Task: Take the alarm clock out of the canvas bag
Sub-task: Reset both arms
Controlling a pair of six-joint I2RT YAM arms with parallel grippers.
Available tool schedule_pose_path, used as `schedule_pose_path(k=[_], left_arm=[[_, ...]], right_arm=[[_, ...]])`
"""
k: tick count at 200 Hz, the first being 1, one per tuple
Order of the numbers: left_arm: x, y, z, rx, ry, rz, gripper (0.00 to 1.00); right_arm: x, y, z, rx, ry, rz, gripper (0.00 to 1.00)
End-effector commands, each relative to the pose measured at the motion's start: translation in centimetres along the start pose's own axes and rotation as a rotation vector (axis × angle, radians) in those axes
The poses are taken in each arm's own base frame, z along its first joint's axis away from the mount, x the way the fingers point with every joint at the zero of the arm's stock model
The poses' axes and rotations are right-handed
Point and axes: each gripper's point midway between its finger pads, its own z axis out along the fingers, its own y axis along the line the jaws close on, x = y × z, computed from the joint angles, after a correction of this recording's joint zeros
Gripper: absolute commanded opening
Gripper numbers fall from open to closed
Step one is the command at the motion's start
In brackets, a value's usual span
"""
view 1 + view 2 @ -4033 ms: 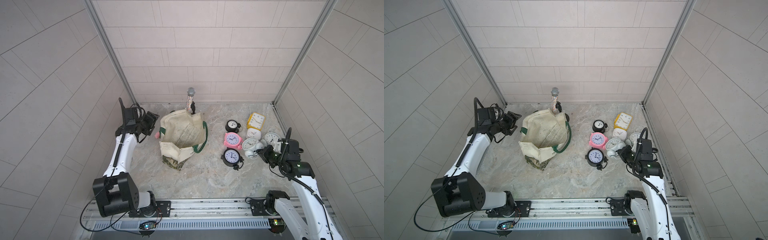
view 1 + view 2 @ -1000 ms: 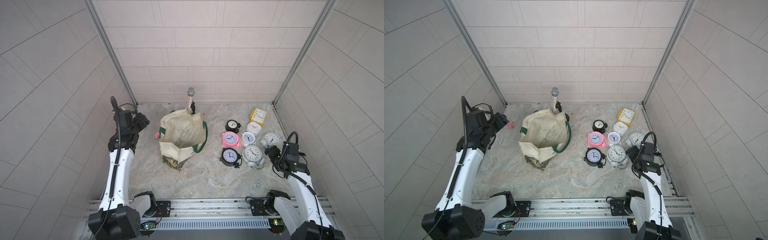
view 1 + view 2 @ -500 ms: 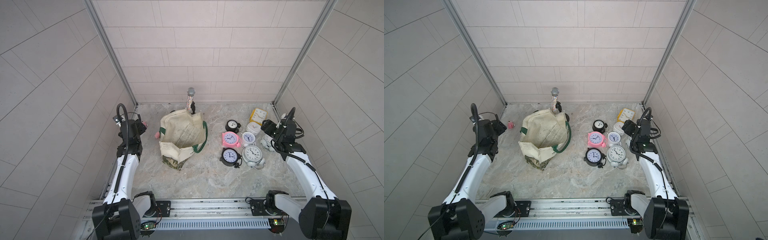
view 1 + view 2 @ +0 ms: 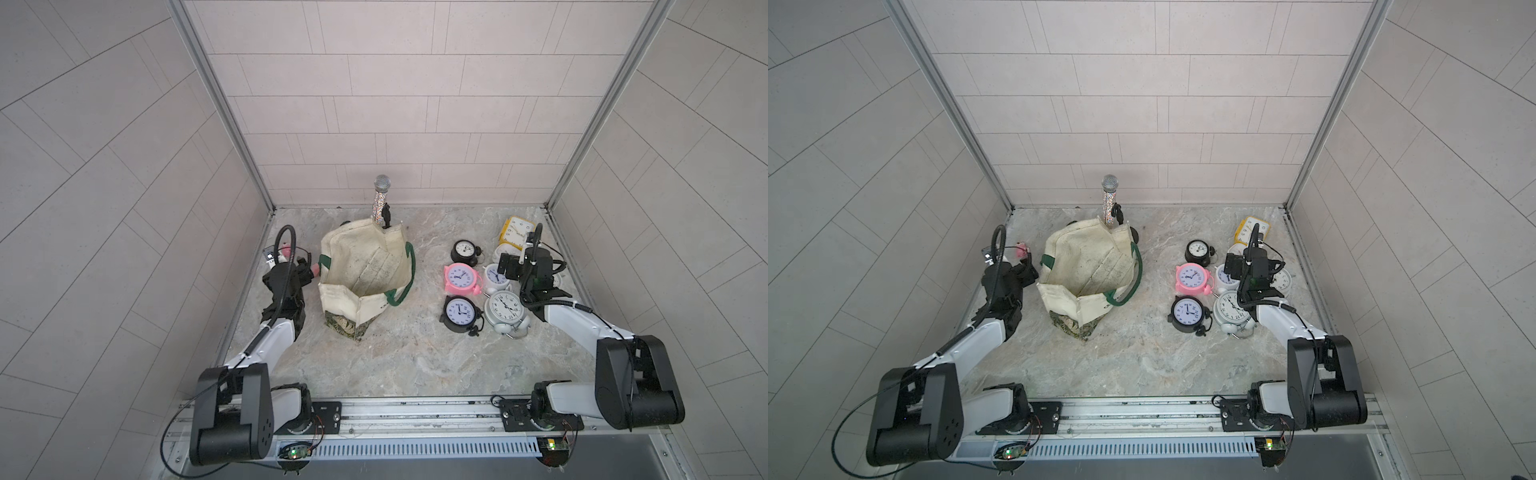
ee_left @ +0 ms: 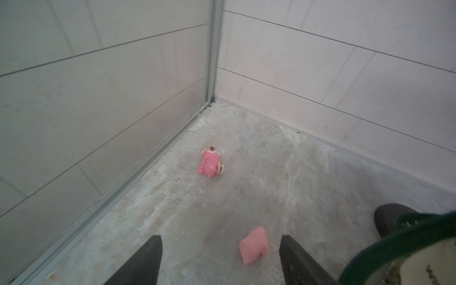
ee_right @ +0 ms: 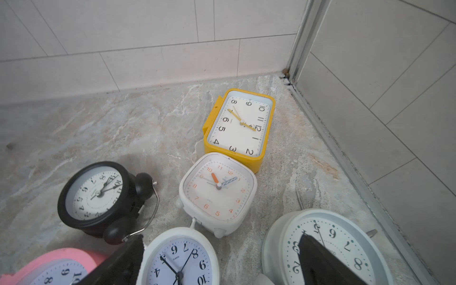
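In both top views a cream-white canvas bag (image 4: 361, 266) with dark green handles stands with its mouth open on the left-middle part of the grey marble table (image 4: 395, 361). Inside I can see only creased cloth. A glitter-covered microphone (image 4: 380, 199) stands upright just behind it. To the right, well apart from the bag, lie a small black twin-bell alarm clock (image 4: 464, 250), a pink alarm clock (image 4: 459, 278), a bigger black alarm clock (image 4: 458, 312), a white twin-bell alarm clock (image 4: 506, 309) and a yellow rectangular alarm clock (image 4: 515, 235). The left gripper (image 4: 306, 266) is just beside the bag's left side. The right gripper (image 4: 505, 266) hangs over the clocks.

In the left wrist view the left gripper (image 5: 220, 238) has its fingers spread wide and grasps nothing. On the table ahead lie a pink toy pig (image 5: 209, 164) and a smaller pink piece (image 5: 254, 245).

In the right wrist view the right gripper (image 6: 220, 238) is also released, with its fingers far apart above a white round alarm clock with a lilac face (image 6: 180, 259). Beyond it, a white square alarm clock with orange numerals (image 6: 218, 191) touches the yellow one.
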Motion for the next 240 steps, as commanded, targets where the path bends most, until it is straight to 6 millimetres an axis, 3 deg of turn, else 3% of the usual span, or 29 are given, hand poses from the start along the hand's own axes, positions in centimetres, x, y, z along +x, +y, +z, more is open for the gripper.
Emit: schedule_pose_path(k=[1, 66, 126, 150, 156, 186, 197, 240], left_arm=[[0.4, -0.6, 0.4, 0.044, -0.062, 0.032, 0.8], [0.9, -2.3, 0.7, 0.117, -0.041, 0.114, 0.81], [4.5, -2.3, 0.8, 0.115, -0.056, 0.154, 0.84], [6.0, -2.6, 2.0, 0.136, -0.058, 0.151, 0.86], [5.6, -2.6, 2.1, 0.133, -0.084, 0.152, 0.91], [6.6, -2.6, 2.8, 0.101, 0.052, 0.194, 0.94], [6.6, -2.8, 2.8, 0.104, 0.032, 0.194, 1.0], [6.5, -3.3, 2.7, 0.144, -0.006, 0.195, 1.0]], right_arm=[[-0.6, 0.2, 0.2, -0.007, -0.08, -0.08, 1.0], [2.0, 1.2, 0.9, -0.054, -0.12, -0.163, 0.99], [3.8, 2.0, 1.7, -0.101, -0.126, -0.172, 1.0], [4.0, 1.6, 1.8, -0.078, -0.137, -0.162, 1.0], [4.0, 1.5, 1.9, -0.07, -0.139, -0.157, 1.0], [4.1, 1.2, 2.0, -0.058, -0.135, -0.15, 1.0], [4.1, 1.2, 2.0, -0.058, -0.135, -0.15, 1.0], [4.2, 1.1, 1.9, -0.056, -0.141, -0.148, 1.0]])
